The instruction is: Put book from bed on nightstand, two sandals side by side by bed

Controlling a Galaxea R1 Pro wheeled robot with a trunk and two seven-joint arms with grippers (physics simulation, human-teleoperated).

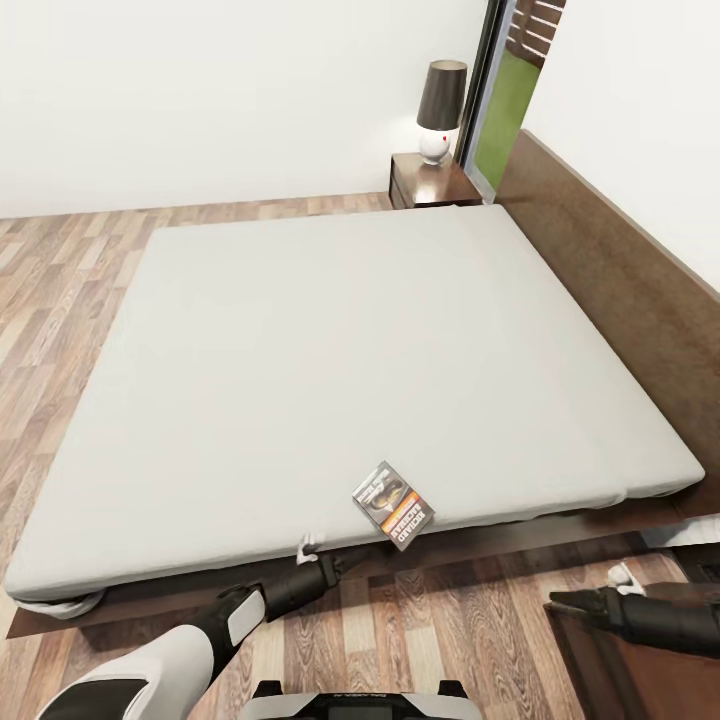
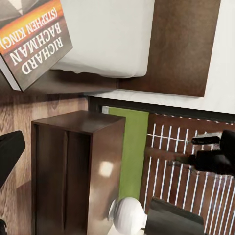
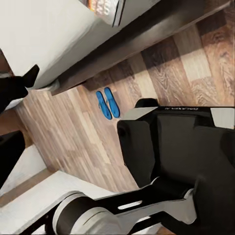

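Here, book [image 1: 393,505] just beyond left gripper [image 1: 308,549].

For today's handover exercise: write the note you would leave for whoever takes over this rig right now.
Left gripper: low at the bed's near edge, holds nothing; jaw state unclear.
Right gripper: beside the bed's corner, holds nothing; jaw state unclear.
Book: on the mattress, overhanging its near edge.
Sandals: side by side on the floor near the bed; looks done.
Left: lift the book onto the nightstand under the lamp.
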